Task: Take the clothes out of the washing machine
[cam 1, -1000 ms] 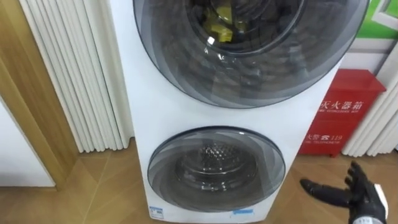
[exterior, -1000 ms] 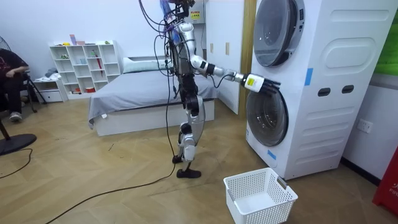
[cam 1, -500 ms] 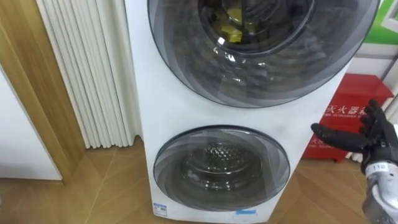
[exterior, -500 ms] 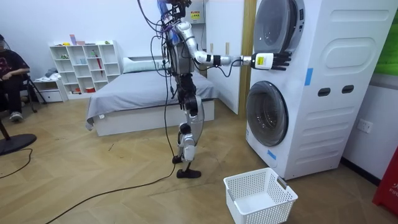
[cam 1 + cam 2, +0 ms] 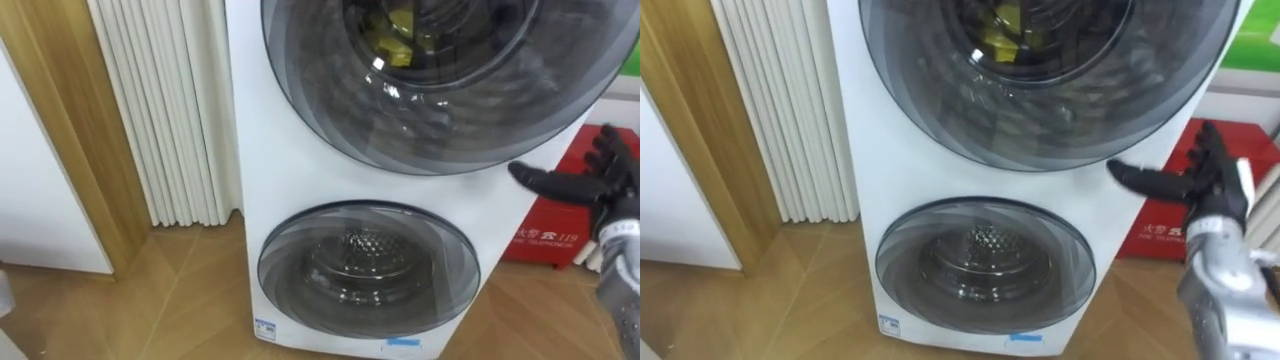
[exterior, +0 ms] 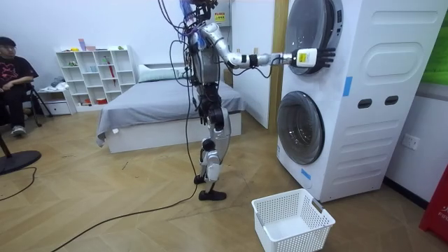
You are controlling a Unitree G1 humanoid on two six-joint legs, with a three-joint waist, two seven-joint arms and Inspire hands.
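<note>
Right hand [image 5: 610,185]: one, black and jointed, raised at the right edge of the washing machine. Its fingers are straight and fanned wide, its thumb is stretched toward the casing just below the upper door's rim, and it holds nothing. Whether the thumb tip touches the casing cannot be told.
Washing machine [image 5: 255,180]: one tall white stack with a smooth flat front and two round doors, one above the other.
Upper door [image 5: 450,110]: one, closed, a large domed disc of smoky glass with ringed reflections.
Clothes [image 5: 405,25]: one crumpled yellow bundle, soft-looking, inside the upper drum behind the glass.
Lower door [image 5: 368,268]: one, closed, a smaller dark glass disc; a shiny perforated metal drum shows through it.
Basket [image 6: 292,220]: one, white plastic lattice, rectangular, on the wood-plank floor [image 6: 105,196] near the machine's foot.
Red cabinet [image 5: 548,225]: one, boxy and glossy, right of the machine, behind the hand.
White slats [image 5: 165,110]: a row of narrow vertical ribs left of the machine.
Stance: upright before the machine, right arm held out level to the upper door.
Person [image 6: 10,77]: one, seated at the room view's left edge, well apart.
</note>
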